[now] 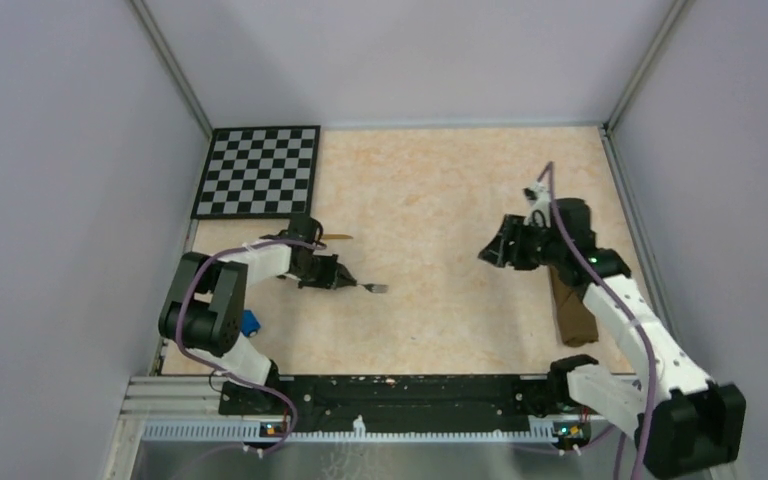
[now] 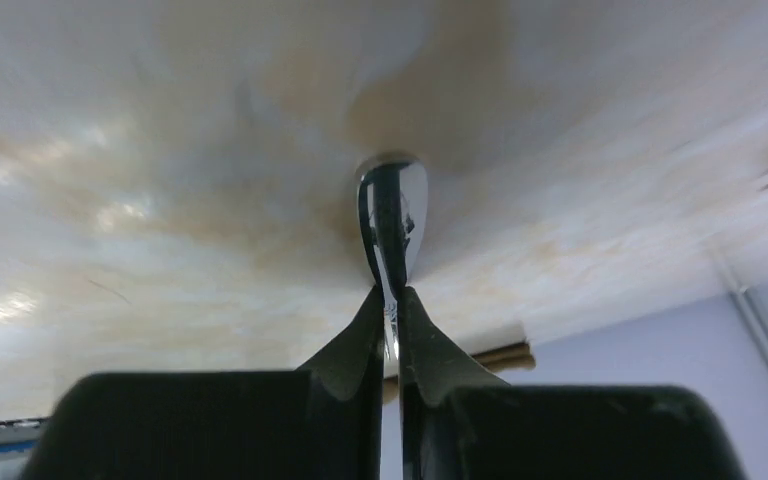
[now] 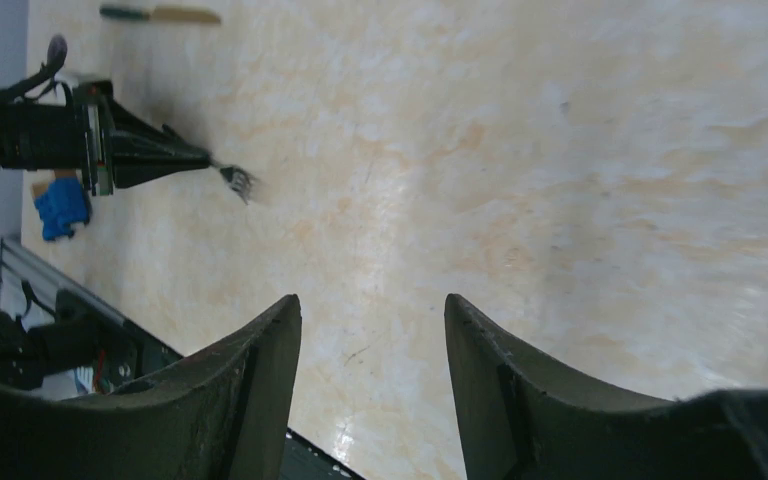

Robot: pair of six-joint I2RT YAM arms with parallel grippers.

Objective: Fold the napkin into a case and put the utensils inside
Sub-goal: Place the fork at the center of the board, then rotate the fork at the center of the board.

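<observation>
Two robot arms work over a beige marbled table [image 1: 440, 180] closed in by grey walls [image 1: 60, 200] on the left, far and right sides; a black rail [image 1: 390, 395] runs along the near edge.

The left arm rises from the near left corner, folds at the elbow and reaches right, low over the table; the left gripper [image 1: 348, 281] points towards the middle, its fingers [image 2: 355, 350] pinched tight on the thin shaft of a grey metal fork [image 1: 372, 288], whose silver head juts out beyond the fingertips, just over the tabletop.

The right arm climbs from the near right corner along the right side, then bends left at the wrist; the right gripper [image 1: 495, 250] faces the table's centre with its fingers [image 3: 260, 390] spread wide and only tabletop showing between them.

A broad stretch of bare tabletop lies between the two grippers; the left arm's elbow sits close to the left wall.

There are two utensils: the fork in the left gripper, and a knife [image 1: 337, 238] with a gold blade lying flat just beyond the left wrist, partly hidden by it. There is one case [image 1: 570, 315], a long narrow dark brown cloth strip lying near the right edge, partly under the right arm. One black-and-white checkerboard [image 1: 258, 170] fills the far left corner; one small blue toy car [image 1: 250, 322] sits beside the left arm's elbow.
</observation>
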